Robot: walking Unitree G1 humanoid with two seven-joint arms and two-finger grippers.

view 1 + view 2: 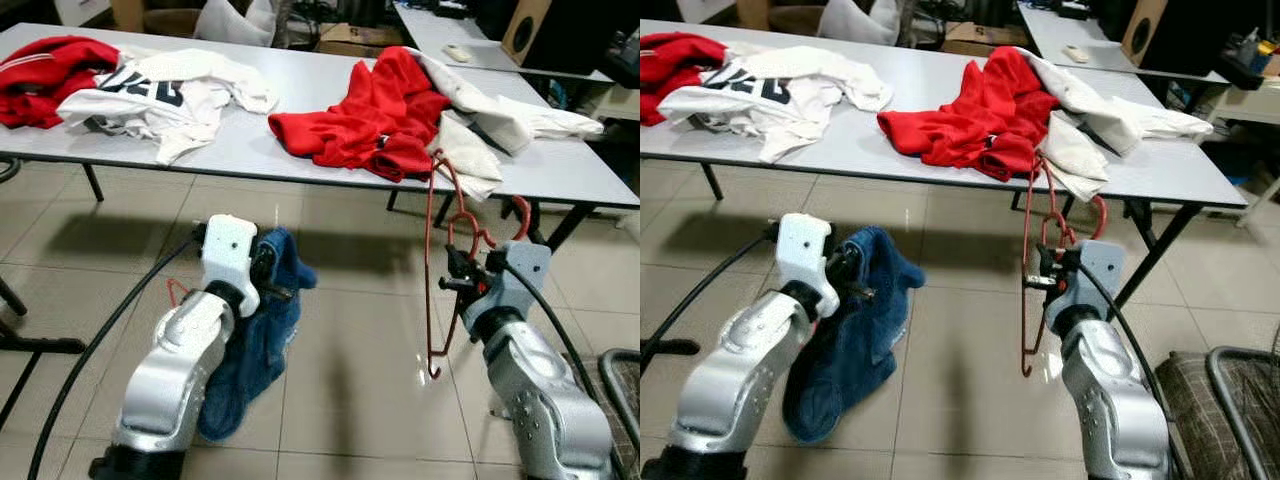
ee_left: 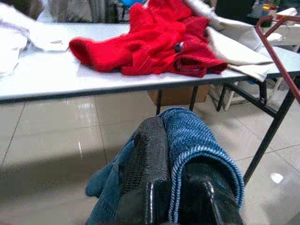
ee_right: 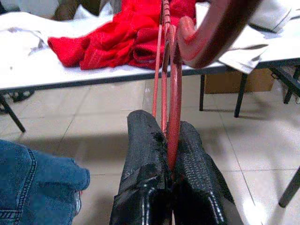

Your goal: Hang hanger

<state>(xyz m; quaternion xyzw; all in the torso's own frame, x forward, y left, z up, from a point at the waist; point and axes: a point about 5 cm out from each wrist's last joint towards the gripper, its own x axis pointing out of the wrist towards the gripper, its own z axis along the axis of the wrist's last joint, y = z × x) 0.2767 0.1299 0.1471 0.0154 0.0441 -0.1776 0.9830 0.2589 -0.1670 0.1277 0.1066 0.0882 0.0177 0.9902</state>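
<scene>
Holding both items off the floor in front of the table: the right gripper is clamped on the red hanger, fingers pressed together on its wire near the neck, while the left gripper is pinched shut on a fold of the blue garment. The hanger's long axis runs nearly vertical — one end rises to the table's near edge, close to the red cloth, the other hangs down toward the tiles, and its hook curls off to the robot's right of the gripper. The blue garment droops from the left gripper, well apart from the hanger, with open floor between them, both just short of the table. Judgement: the right arm already has the hanger, so the coming move turns on where a rail or rod is; none can be made out, so the hang point is unknown. If the garment is to go on first, the hanger would need tilting toward level and bringing across to the left gripper. In the way — the table edge and its dark legs just beyond the hanger, and a black cable trailing from each arm. On the table also lie white clothes and a second red cloth at its far left end.
</scene>
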